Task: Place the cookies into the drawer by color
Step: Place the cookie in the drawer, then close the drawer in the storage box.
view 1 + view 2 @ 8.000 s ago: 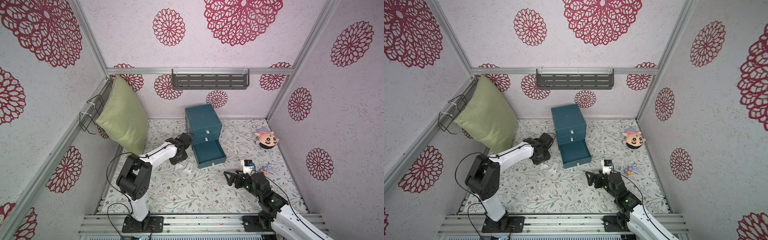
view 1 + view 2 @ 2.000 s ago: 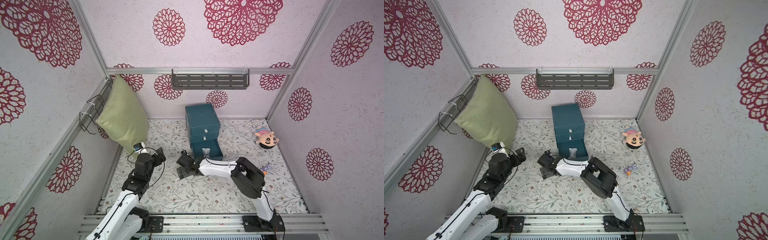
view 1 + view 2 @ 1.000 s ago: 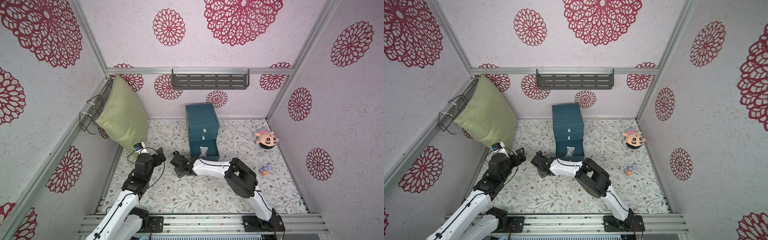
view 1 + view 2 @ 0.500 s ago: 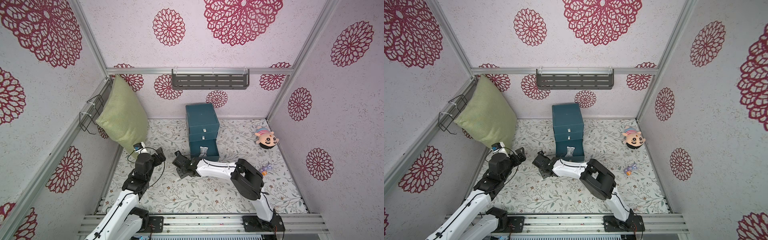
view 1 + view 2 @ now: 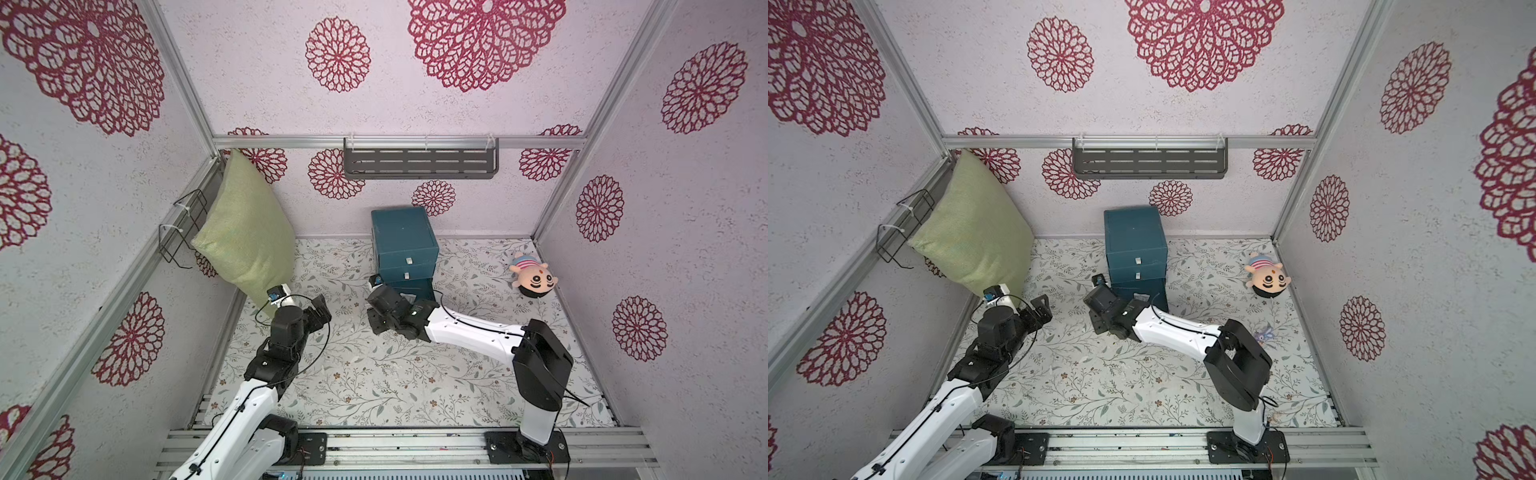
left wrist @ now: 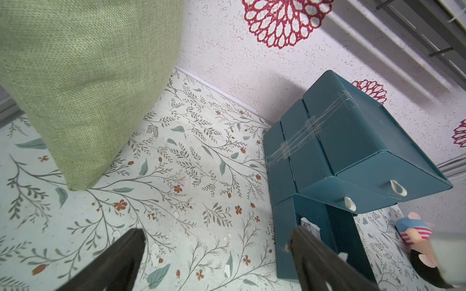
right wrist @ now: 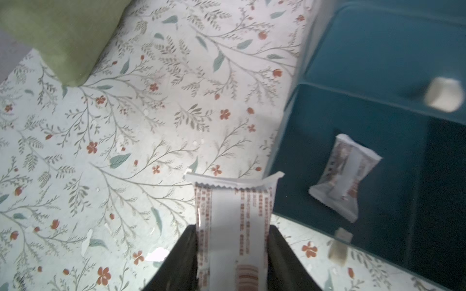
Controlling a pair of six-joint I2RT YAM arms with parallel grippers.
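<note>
the floral table [image 5: 374, 382] is spreading out under both pincers. the green pillow [image 5: 245, 245] is leaning on the side wall, just behind the left pincer [image 6: 216, 254] and well off to the side of the right pincer [image 7: 233, 234]. the teal drawer chest [image 5: 405, 237] is standing just past the right pincer's tips. its bottom drawer [image 7: 297, 151] is sticking out open right beside that pincer, and the two upper ones are sitting shut. from the left pincer the chest is sitting ahead and well apart. the little doll [image 5: 532, 278] is lying on the table well away from both pincers, on the far side of the chest from the left one.

the left pincer is hanging above the table with its jaws spread wide and nothing between them. the right pincer is clamping a whitish cookie packet [image 7: 234, 201] with red print, its fingers pressing on the two long edges and a crimped end poking out past the tips. that packet is hovering over the table, just outside the open drawer's side wall. a second whitish packet [image 7: 344, 176] is lying flat on the open drawer's floor, just across that wall from the right pincer.
</note>
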